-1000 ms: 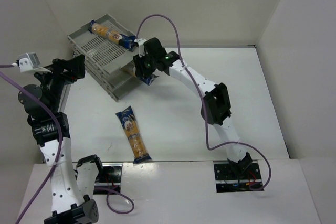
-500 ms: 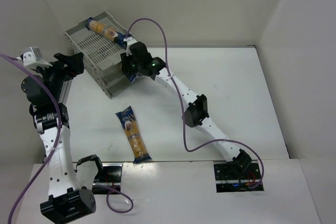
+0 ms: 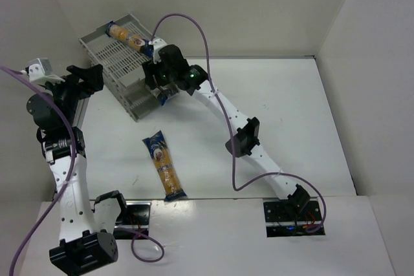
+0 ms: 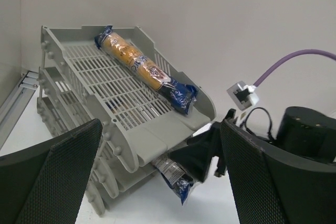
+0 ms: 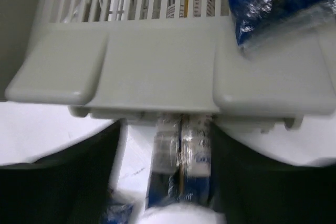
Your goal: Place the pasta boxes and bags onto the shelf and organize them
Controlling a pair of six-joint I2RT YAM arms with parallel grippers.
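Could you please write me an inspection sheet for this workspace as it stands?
Surface: white table, with one loose packet lying on it.
Job's things: grey shelf at far left; top-tray packet; third packet partly in a lower tray.
Clutter: nothing seen.
Grippers: left gripper open and empty; right gripper at the third packet, grip unclear.
Cables: purple cables loop off both arms.
Surroundings: white walls.
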